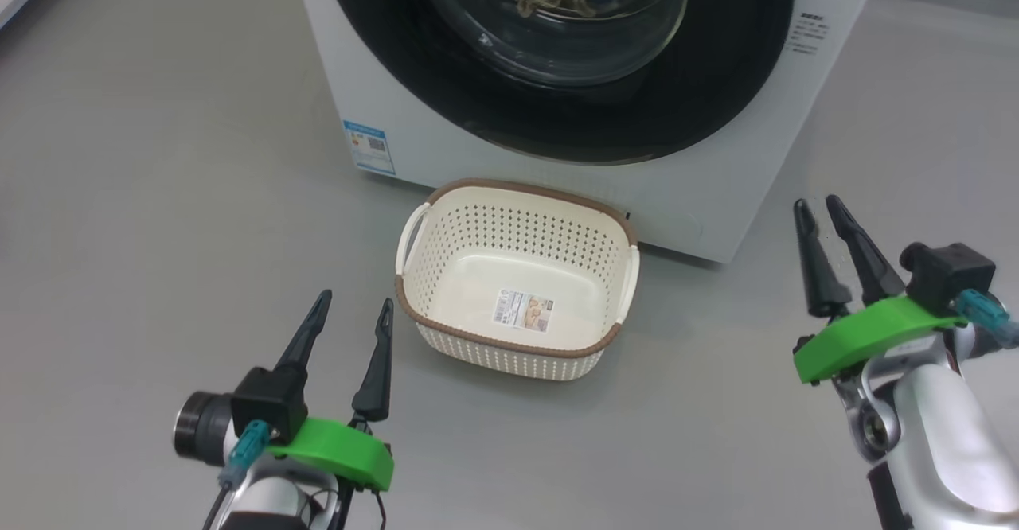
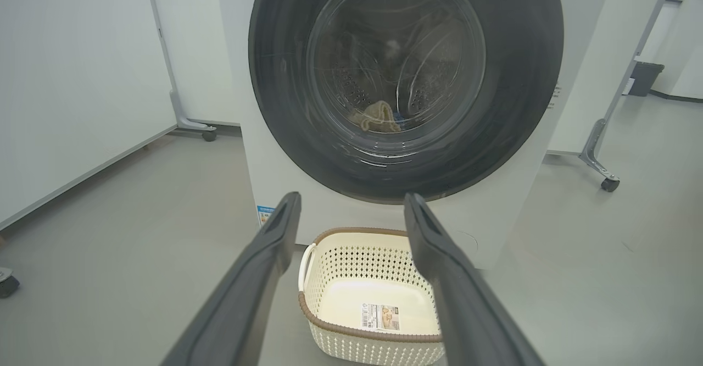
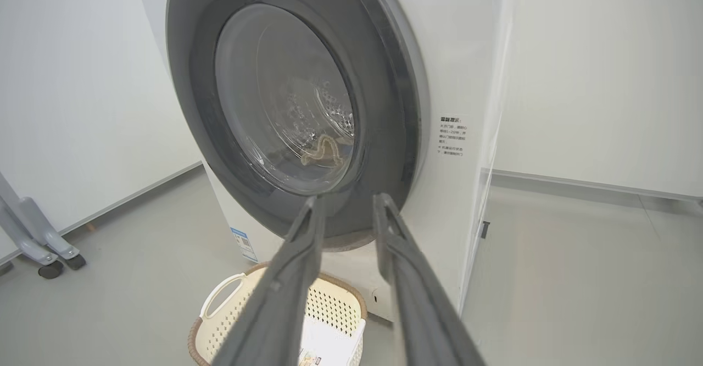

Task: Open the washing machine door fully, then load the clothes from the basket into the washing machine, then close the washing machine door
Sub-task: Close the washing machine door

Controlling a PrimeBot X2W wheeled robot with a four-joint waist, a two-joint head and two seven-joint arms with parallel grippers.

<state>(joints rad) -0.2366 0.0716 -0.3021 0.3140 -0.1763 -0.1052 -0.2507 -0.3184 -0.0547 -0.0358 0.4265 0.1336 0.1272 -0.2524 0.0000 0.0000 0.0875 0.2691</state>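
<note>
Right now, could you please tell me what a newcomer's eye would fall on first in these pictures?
The big round black door, shut on the white washing machine, with a small pale garment visible inside through it. On the grey floor just in front of the machine sits the cream basket, empty but for a label.

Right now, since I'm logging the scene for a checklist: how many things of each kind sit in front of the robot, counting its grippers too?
washing machine: 1
washing machine door: 1
basket, nothing in it: 1
clothes, a clump behind the glass, pieces cannot be told apart: 1
grippers, left gripper and right gripper: 2
Total: 6
</note>
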